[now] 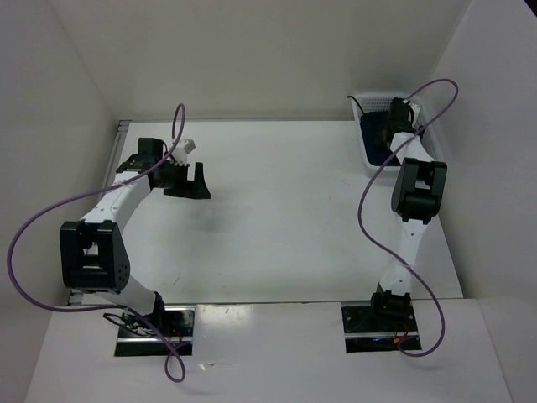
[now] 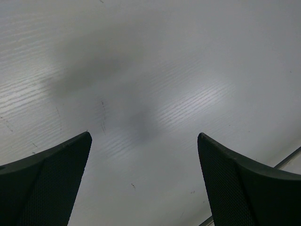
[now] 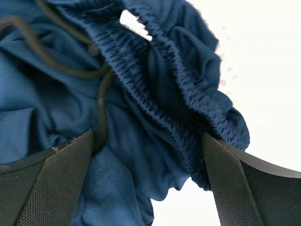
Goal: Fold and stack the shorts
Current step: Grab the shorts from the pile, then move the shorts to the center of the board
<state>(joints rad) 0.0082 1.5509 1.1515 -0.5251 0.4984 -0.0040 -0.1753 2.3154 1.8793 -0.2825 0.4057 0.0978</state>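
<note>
The dark navy shorts lie bunched in a white basket at the table's far right corner. In the right wrist view the shorts fill the left and middle of the frame, with the ribbed waistband and a dark drawstring showing. My right gripper is open, its fingers wide apart and down in the basket, with wrinkled cloth between them. From above, its fingertips are hidden under the wrist. My left gripper hangs open over the bare table at the far left. Nothing is between the left gripper's fingers.
White walls close in the white table on the left, back and right. The basket stands against the back right wall. A purple cable loops off each arm. The table's edge shows at the lower right of the left wrist view.
</note>
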